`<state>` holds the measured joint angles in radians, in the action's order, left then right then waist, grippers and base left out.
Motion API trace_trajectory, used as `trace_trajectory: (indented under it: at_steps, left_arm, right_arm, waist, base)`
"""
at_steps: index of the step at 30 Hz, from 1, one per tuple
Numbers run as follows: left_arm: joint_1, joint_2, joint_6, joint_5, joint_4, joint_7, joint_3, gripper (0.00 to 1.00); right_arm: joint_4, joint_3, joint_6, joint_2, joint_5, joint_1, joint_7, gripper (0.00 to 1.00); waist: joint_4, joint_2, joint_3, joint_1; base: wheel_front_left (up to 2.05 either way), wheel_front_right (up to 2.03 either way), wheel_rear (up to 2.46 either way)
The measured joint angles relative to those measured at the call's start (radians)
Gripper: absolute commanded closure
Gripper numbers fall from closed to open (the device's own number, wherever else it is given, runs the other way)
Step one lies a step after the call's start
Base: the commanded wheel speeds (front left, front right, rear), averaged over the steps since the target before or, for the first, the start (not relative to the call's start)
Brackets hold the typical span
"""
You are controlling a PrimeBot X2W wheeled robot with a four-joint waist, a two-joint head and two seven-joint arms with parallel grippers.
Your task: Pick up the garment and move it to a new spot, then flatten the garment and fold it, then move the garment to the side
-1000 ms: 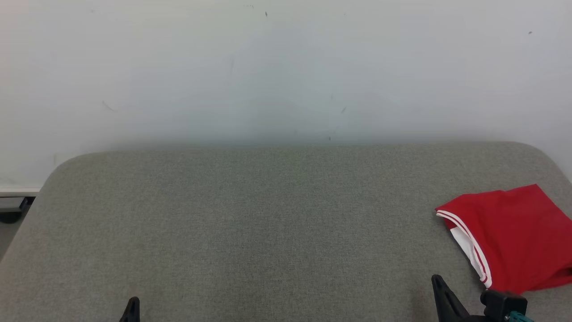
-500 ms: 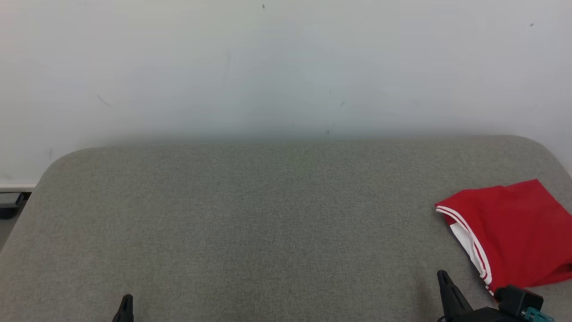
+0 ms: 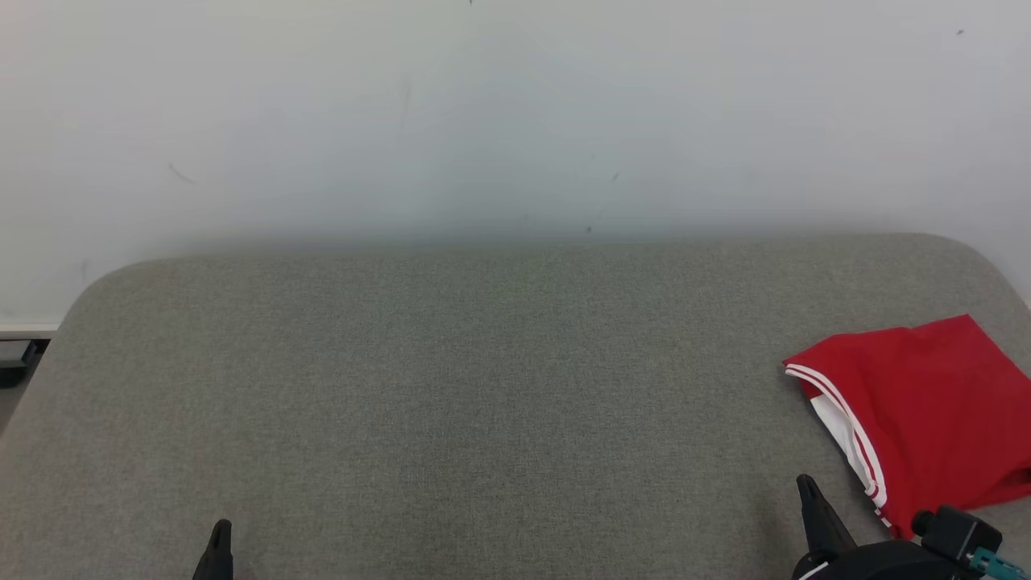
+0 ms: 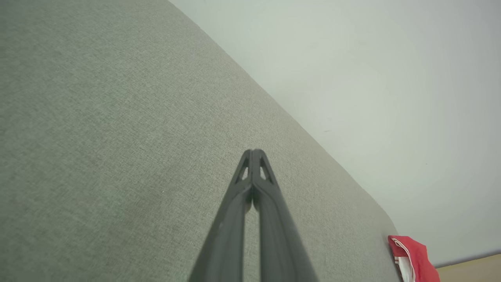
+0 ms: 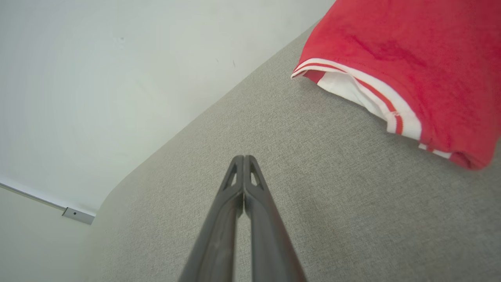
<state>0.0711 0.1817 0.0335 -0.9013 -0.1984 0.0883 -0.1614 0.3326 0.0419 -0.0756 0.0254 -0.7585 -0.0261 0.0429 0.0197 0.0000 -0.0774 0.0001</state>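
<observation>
Folded red garment (image 3: 926, 411) lies at grey table's (image 3: 451, 387) right edge; left gripper (image 4: 253, 153) and right gripper (image 5: 243, 158) both fully closed, empty, only the right near it.

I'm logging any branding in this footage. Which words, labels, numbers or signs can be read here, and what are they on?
None can be read.
The red garment shows only white stripes along its edge, with no print or tag text.
The grey surface and the white wall carry no writing, only small scuff marks.
</observation>
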Motion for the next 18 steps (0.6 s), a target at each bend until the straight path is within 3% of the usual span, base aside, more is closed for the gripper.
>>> trace_trajectory:
  at_steps: [18]
  left_arm:
    - [-0.04, -0.039, -0.044, -0.187, -0.025, -0.055, 0.068, 1.0]
  right_arm:
    - [-0.007, 0.026, -0.012, 0.002, -0.232, 0.03, -0.044, 1.0]
  waist:
    - [-0.005, 0.0, 0.022, 0.0]
  base:
    - [0.0, 0.0, 0.0]
